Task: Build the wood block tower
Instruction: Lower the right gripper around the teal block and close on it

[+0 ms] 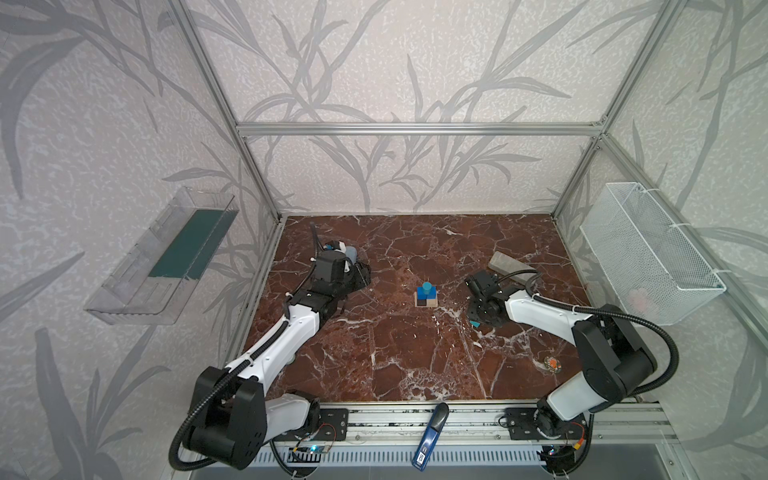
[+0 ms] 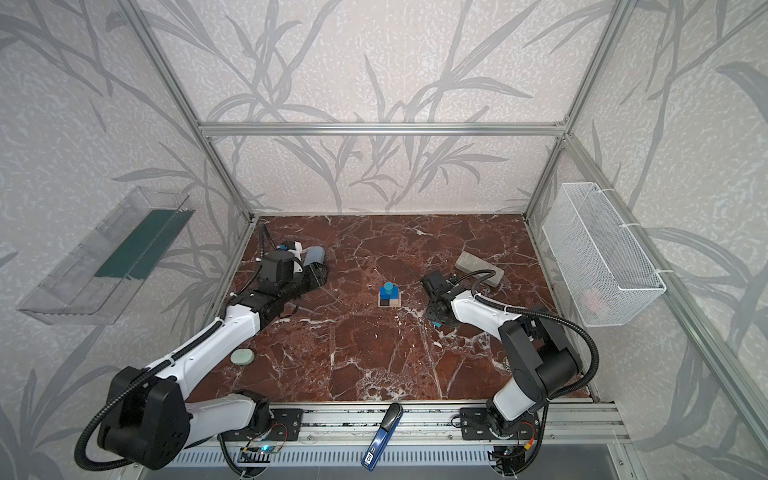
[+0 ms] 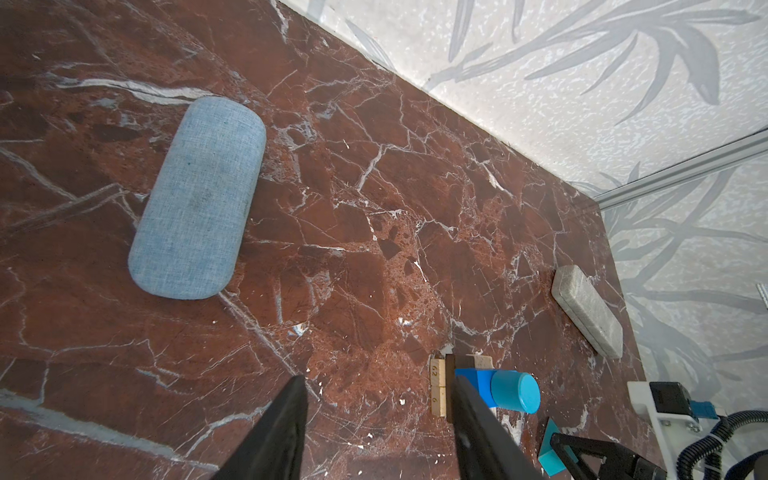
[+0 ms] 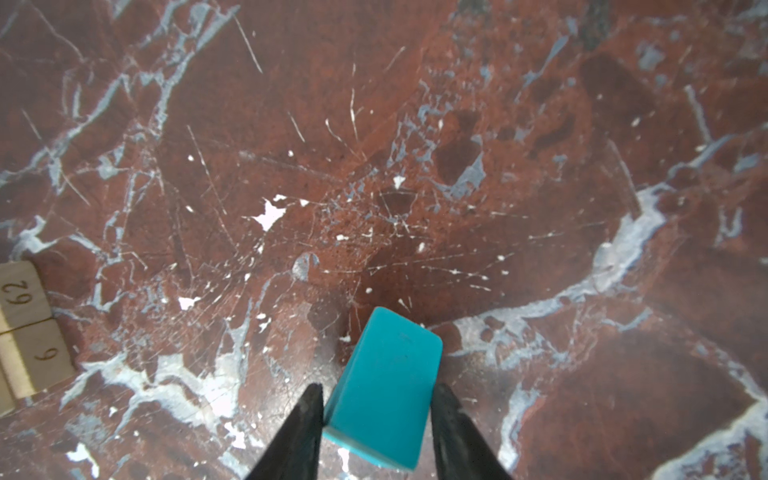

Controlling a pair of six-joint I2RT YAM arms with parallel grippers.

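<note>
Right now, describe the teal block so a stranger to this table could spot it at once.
On the red marble table, look right of the tower in the middle, to the right claw. The teal block lies on the marble between its black fingers. It is the only loose block, greener than the tower's blue pieces and far smaller than the grey brick nearby.

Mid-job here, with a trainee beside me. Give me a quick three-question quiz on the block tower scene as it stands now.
1. Fill in: the left pincer holds nothing; its jaws stand ___.
2. The teal block lies between the jaws of: A) the left pincer, B) the right pincer, C) neither.
3. True or false: the blue cylinder tops the tower.
Key: 1 open; 2 B; 3 true.
</note>
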